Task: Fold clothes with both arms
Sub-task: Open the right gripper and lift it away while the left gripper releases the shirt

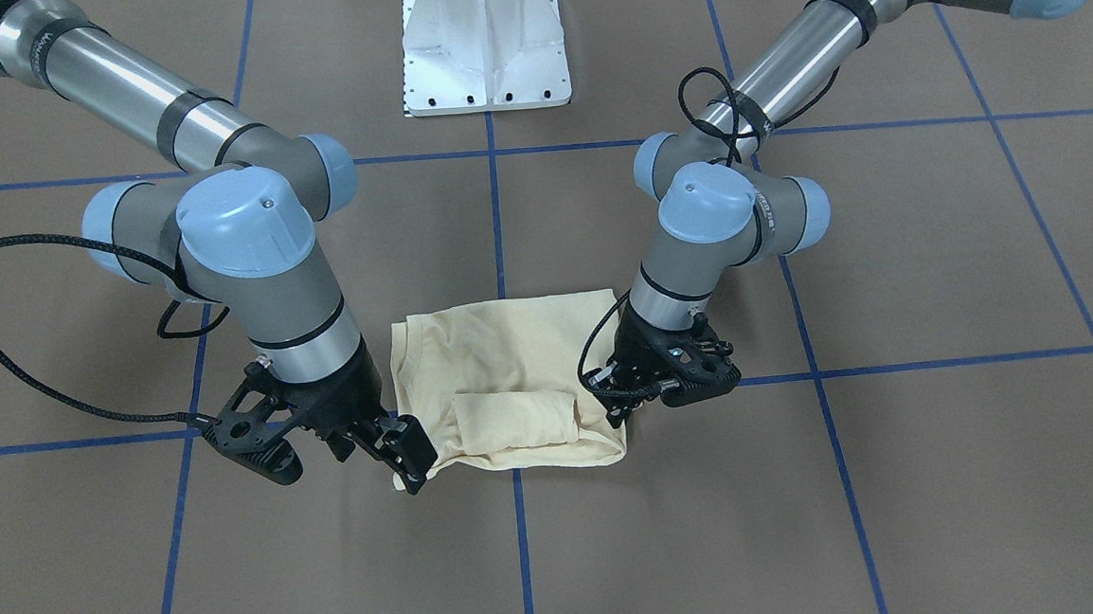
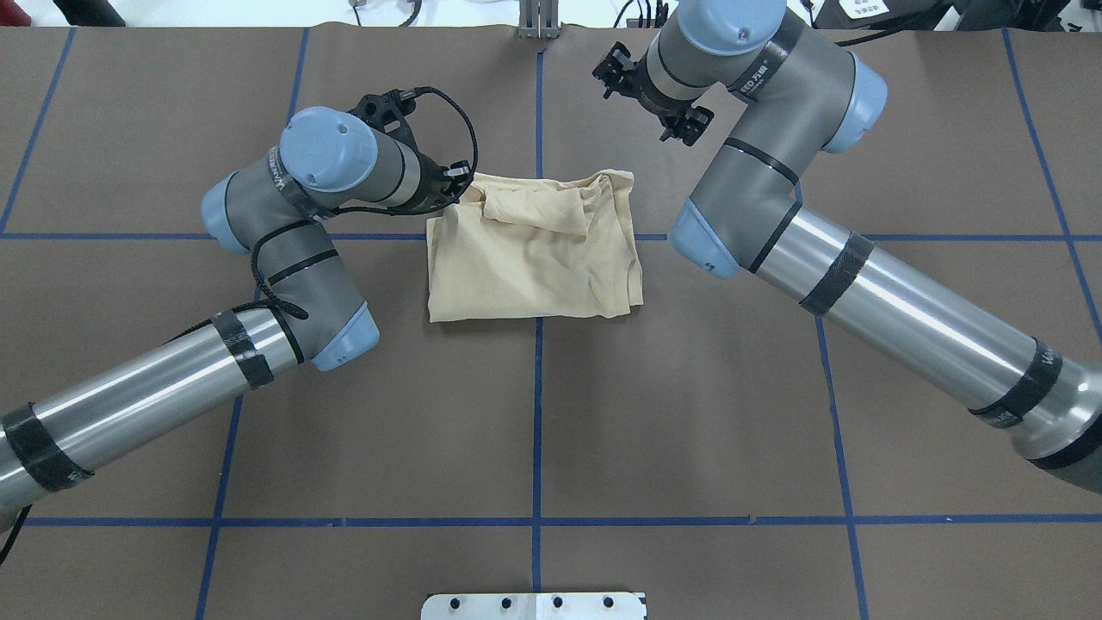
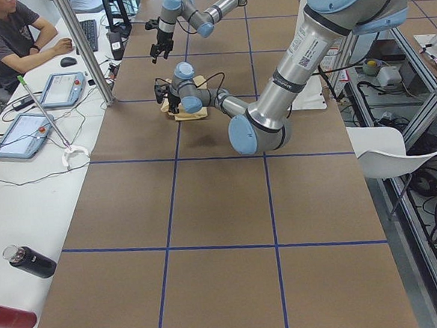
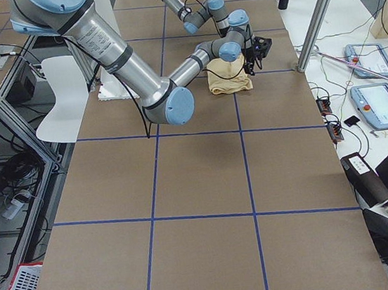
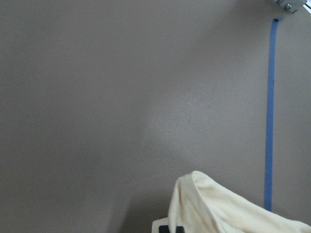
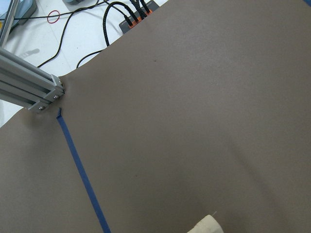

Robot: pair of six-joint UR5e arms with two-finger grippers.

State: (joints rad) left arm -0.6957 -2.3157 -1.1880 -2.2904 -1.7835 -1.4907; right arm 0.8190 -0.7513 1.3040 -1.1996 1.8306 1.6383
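On the brown table [image 2: 689, 387], left gripper [image 1: 616, 402] pinches the T-shirt [image 1: 502, 357] edge; right gripper [image 1: 409, 465] hovers raised, open and empty.

Brown table [image 2: 689, 387] with blue tape grid [image 2: 537, 413], white pedestal base [image 1: 486, 54]

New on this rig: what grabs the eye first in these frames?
The folded cream shirt at the middle of the brown, blue-taped table draws the eye first, a sleeve-like fold lying on top. The left arm and right arm flank it, jaws near its operator-side corners; the left's sit low at the cloth, the right's appear raised above the table.
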